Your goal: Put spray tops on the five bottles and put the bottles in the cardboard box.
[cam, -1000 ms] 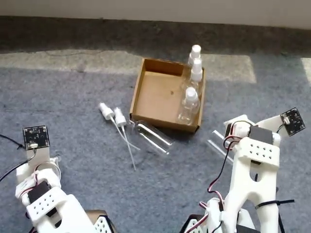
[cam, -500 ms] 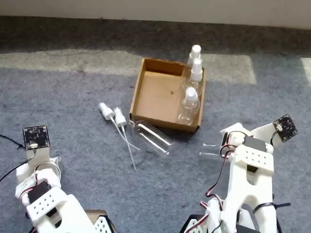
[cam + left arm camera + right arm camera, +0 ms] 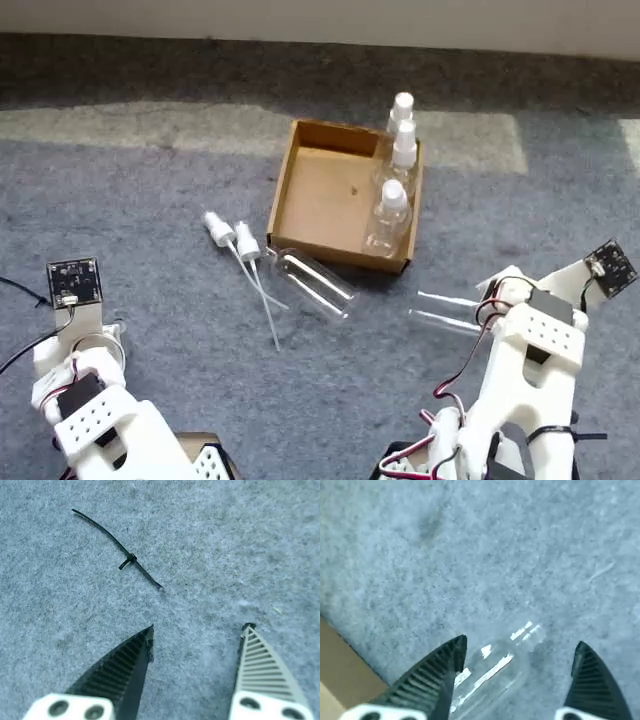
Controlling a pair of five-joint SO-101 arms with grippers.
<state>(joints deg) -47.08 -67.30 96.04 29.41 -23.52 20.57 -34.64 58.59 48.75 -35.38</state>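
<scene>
The cardboard box (image 3: 325, 195) sits in the upper middle of the high view on the bench (image 3: 150, 200), which is covered in grey carpet. Three clear bottles with white spray tops fitted line the box's right wall: the far bottle (image 3: 401, 112), the middle bottle (image 3: 403, 150) and the near bottle (image 3: 388, 218).

Left of the box, a first loose spray top (image 3: 218, 228) and a second loose spray top (image 3: 246, 242) lie side by side on the carpet, their thin dip tubes trailing toward the lower frame. Just below the box's lower-left corner, an open bottle (image 3: 315, 283) lies on its side. Another topless bottle (image 3: 445, 312) lies lower right of the box, just beside the right arm (image 3: 530, 350).

The right pincer (image 3: 521, 642) is released, its fingers spread wide. The topless bottle (image 3: 490, 672) lies on the carpet between them. A corner of the box (image 3: 337, 680) shows near it.

The left arm (image 3: 90, 410) is at the lower left of the high view. The left pincer (image 3: 198, 627) is released too, spread above bare carpet. A black cable tie (image 3: 120, 550) lies apart from its tips.
</scene>
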